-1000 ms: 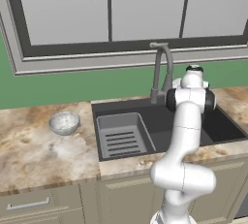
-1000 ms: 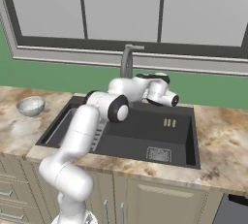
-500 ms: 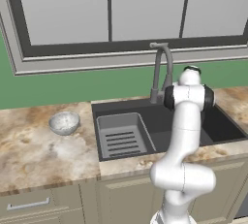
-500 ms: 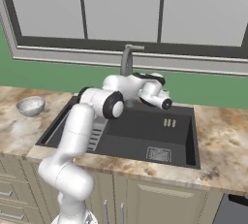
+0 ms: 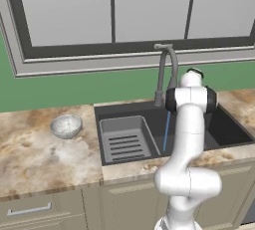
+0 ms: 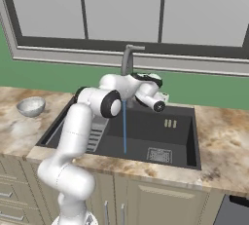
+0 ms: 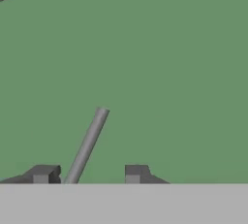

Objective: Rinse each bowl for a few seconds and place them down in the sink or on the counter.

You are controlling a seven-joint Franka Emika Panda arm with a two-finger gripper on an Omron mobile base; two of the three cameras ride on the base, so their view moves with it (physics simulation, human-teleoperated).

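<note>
Water now streams from the gooseneck faucet point(image 6: 128, 59); fingers point(image 7: 87, 174) apart, empty.

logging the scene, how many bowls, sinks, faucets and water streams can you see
bowl: 1
sink: 1
faucet: 1
water stream: 1
total: 4

Marbled beige stone counter point(image 5: 30, 159), matt charcoal sink point(image 6: 180, 143), dull grey metal faucet point(image 5: 167, 69), speckled bowl point(image 5: 66, 126).
</note>
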